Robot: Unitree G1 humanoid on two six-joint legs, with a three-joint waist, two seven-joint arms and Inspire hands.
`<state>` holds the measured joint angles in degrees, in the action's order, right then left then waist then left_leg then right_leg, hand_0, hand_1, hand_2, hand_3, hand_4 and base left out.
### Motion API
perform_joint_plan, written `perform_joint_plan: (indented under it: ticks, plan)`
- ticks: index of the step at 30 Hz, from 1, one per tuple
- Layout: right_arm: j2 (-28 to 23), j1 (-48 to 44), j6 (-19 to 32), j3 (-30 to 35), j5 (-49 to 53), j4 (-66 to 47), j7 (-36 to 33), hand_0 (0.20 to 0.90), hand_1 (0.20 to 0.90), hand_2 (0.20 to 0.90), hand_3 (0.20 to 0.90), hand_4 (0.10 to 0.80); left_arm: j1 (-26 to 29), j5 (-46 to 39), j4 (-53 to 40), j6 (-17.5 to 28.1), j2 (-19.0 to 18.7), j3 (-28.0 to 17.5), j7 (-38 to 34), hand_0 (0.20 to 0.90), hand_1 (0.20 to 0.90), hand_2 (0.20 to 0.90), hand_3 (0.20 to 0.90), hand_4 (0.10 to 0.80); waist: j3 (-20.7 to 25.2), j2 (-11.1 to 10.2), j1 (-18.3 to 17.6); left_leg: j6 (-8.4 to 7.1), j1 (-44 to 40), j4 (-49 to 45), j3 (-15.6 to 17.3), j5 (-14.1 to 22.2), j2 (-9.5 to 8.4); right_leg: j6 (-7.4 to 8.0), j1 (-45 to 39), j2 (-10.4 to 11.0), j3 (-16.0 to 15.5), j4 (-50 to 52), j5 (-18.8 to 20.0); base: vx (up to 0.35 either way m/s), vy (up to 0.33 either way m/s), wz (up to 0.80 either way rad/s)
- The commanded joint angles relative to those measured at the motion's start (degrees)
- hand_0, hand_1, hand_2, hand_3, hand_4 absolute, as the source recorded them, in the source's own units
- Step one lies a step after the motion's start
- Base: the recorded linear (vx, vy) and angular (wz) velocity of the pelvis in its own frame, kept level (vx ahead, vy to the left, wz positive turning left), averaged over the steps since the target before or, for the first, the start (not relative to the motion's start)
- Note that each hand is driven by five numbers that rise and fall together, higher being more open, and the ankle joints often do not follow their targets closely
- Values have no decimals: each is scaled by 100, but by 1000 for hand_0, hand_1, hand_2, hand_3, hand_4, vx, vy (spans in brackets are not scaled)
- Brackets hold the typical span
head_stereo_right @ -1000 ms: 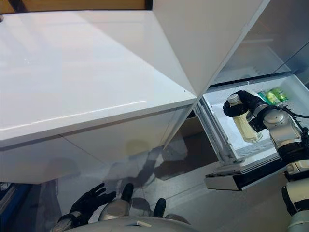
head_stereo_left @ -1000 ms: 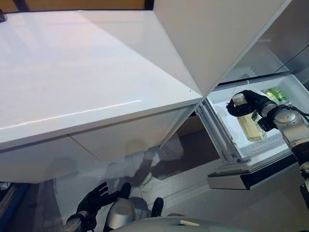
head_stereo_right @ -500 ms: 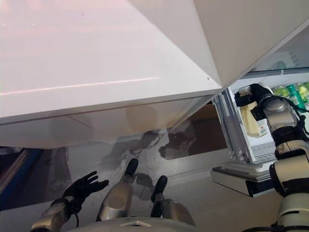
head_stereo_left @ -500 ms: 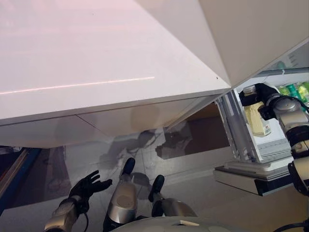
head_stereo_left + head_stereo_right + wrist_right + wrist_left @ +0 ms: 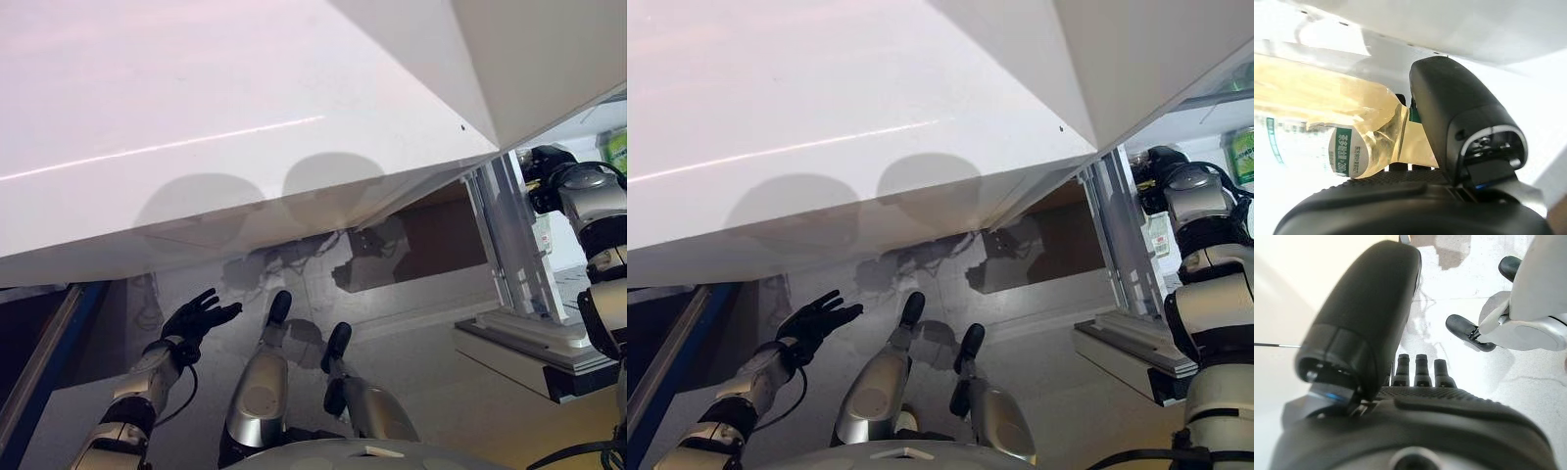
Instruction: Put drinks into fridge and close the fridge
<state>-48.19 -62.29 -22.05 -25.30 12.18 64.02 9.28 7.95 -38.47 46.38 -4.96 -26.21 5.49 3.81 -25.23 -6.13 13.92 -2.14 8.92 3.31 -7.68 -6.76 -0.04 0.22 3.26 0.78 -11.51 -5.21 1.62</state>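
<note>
Bottle (image 5: 1327, 112) of pale yellow drink was clasped in right hand (image 5: 1161, 171), fingers and thumb curled round it near capped end. Bottle was held up inside open fridge (image 5: 1136, 255), beside white inner wall, mostly hidden behind door frame in eye views. Green cans (image 5: 1244, 152) were seen on fridge shelf just beyond. Left hand (image 5: 199, 315) was held low over floor (image 5: 431, 372), fingers spread and relaxed, nothing grasped. White cabinet (image 5: 196, 117) was seen ahead at left.
</note>
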Motion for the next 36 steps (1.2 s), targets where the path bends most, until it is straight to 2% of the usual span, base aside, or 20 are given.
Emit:
perform_joint_plan:
  ticks: [1,8,15,16,18,19,20,27,36]
  plan:
    - [-323,-677,-196,-416,-406,113,-1,300,300,300,200,100,-324,-165,-2,-18,-218,238,-64,900,900,900,900,800,281,10,-31,221,314,-170,193,381,-233,213,564,39,120,471,149,0,0,0]
    - [-255,-601,-275,-400,-511,298,356,300,300,300,200,100,-168,-137,-2,-104,-252,275,-60,900,900,900,900,800,259,3,-42,233,340,-170,219,387,-234,228,636,44,107,517,151,0,0,0]
    - [-214,-460,-302,-343,-563,237,408,300,300,300,200,100,-120,-94,42,-129,-242,272,-98,900,900,900,900,800,269,-23,-76,238,331,-218,276,402,-227,245,626,56,119,550,159,0,0,0]
    - [-212,-446,-291,-325,-583,233,394,364,364,364,274,174,-108,-109,56,-130,-233,281,-118,900,900,900,900,800,272,-19,-87,241,317,-214,281,405,-229,248,618,54,123,553,160,0,0,0]
    - [-206,-433,-284,-312,-595,220,353,599,599,599,549,449,-87,-116,86,-127,-220,281,-126,900,900,900,900,800,285,-17,-101,244,303,-211,290,411,-230,249,613,51,136,556,155,0,0,0]
    - [-204,-426,-281,-296,-609,219,364,667,667,667,628,528,-80,-106,91,-132,-212,275,-124,900,900,900,900,800,290,-15,-106,245,294,-207,289,415,-234,250,610,50,140,554,154,0,0,0]
    - [-197,-432,-282,-291,-608,227,354,900,900,900,900,800,-67,-103,103,-138,-208,284,-126,900,900,900,900,800,293,-15,-108,244,285,-207,290,414,-236,252,603,51,143,556,157,0,0,0]
    - [-226,-452,-250,-230,-407,165,5,900,900,900,900,800,-23,-107,179,-144,-192,286,-148,900,900,900,900,800,344,-24,-148,254,245,-220,329,445,-222,257,578,47,180,576,144,0,0,0]
    - [-432,-224,-54,148,474,-244,-532,900,900,900,900,800,-90,-43,295,-162,-121,242,-117,900,900,900,900,800,544,8,-292,268,-13,-110,413,484,-206,255,414,54,241,543,113,5,17,-1]
